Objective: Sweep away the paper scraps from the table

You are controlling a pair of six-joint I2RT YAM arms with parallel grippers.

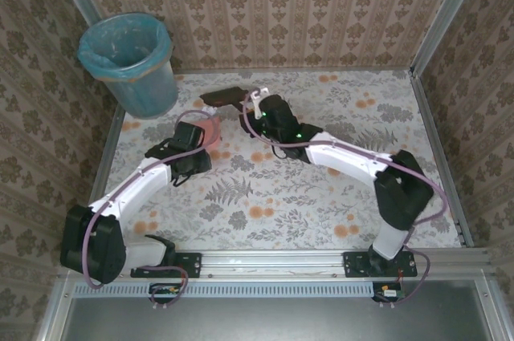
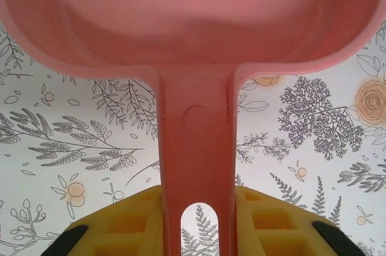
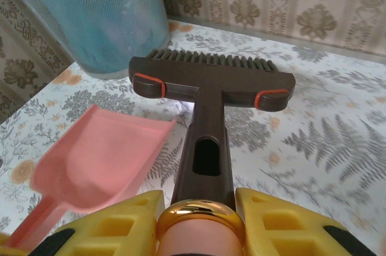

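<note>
Brown damask-patterned walls (image 1: pixel 281 12) close in on three sides of the table (image 1: pixel 321 196), whose whitish cloth carries grey ferns and orange flowers. At the far left corner stands a bin (image 1: pixel 132 60) with a teal liner, its rim open to the overhead camera. Just in front of it, the left arm reaches diagonally across the cloth. The left gripper (image 2: pixel 199 223) is clamped tight on the flat handle of a pink dustpan (image 2: pixel 193 21), with yellow fingers (image 2: pixel 120 223) pressed against either side. The pan's scoop faces away from the arm, toward the far edge of the table. In the right wrist view its open mouth lies low on the cloth, just beside the brush. Of the paper scraps, one whitish bit (image 3: pixel 183 106) peeks out on the cloth between the dustpan's lip and the brush's neck. It is too hidden to be sure what it is. Next comes the brush (image 3: pixel 211 78), dark brown with two orange-red marks on its head and bristles pointing toward the back wall. The right gripper (image 3: pixel 199 217) is closed firmly around the brush's handle, and the right arm bends back to its base at the near right.
</note>
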